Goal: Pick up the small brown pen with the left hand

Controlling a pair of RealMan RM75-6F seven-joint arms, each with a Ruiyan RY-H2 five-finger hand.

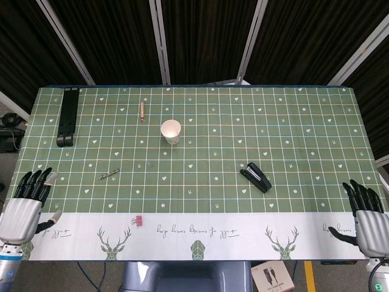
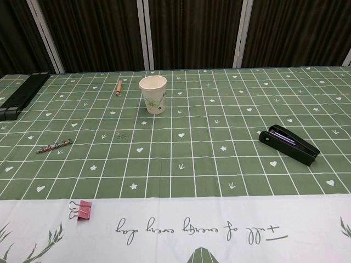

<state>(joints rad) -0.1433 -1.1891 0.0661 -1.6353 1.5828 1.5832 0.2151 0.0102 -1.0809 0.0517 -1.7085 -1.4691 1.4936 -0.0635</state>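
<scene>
TARGET: small brown pen (image 1: 142, 111) far-side, left of paper cup (image 1: 171, 131); axis front-to-back | LEFT: left hand (image 1: 25, 204) nearer, released, near-left edge, well apart | RIGHT: right hand (image 1: 369, 217) released, idle

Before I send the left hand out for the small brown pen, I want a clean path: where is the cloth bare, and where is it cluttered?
Bare: the lane between the long black stand and the white paper cup, leading to the small brown pen; also the right half beyond the black stapler. Crowded: near the left hand, the patterned pen and pink binder clip.
</scene>
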